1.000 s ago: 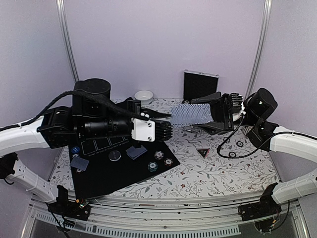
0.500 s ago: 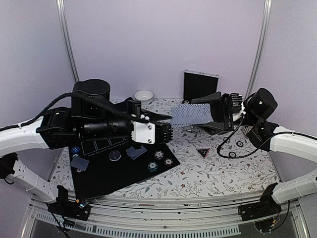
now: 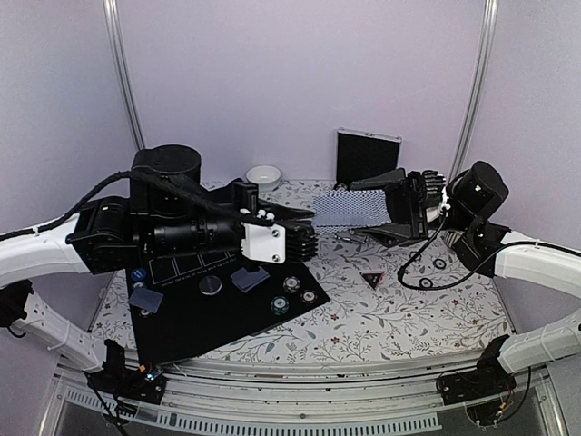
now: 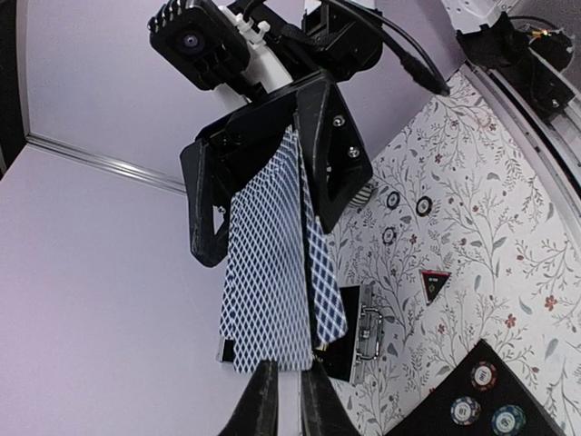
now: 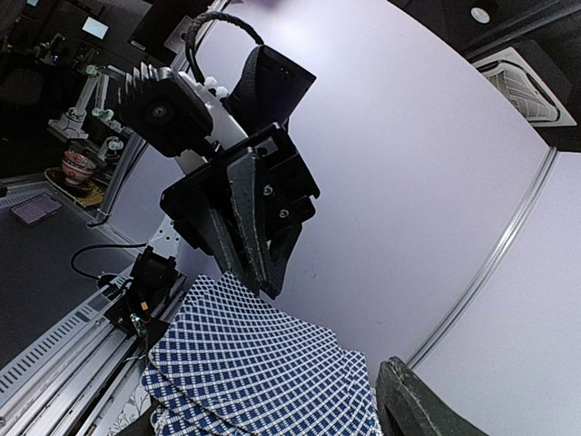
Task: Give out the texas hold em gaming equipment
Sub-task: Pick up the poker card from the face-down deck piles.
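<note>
**A:** From above, the right fingers (image 3: 386,186) clamp a fan of playing cards (image 3: 349,207) in the air over the worktop (image 3: 390,318). The left fingers (image 3: 295,213) are at the fan's free edge. Are they closed on a card?

**B:** I cannot tell. The left wrist view shows those two fingers nearly together with a thin slit between them, tips at the fan's lower edge. The right wrist view shows something else: the fan's broad face, several cards overlapping, with the left fingers meeting its top edge.

**A:** What are the counts?

**B:** Overhead, the black mat (image 3: 209,331) holds three poker chips (image 3: 290,284) in a cluster and one grey button (image 3: 211,285). It also holds one small pile of cards (image 3: 249,277) and one more lot of cards (image 3: 145,298) near its left edge. One triangular marker (image 3: 371,279) lies on the bare worktop, right of the mat. Only the left wrist view shows the chips' striped rims clearly.
</note>
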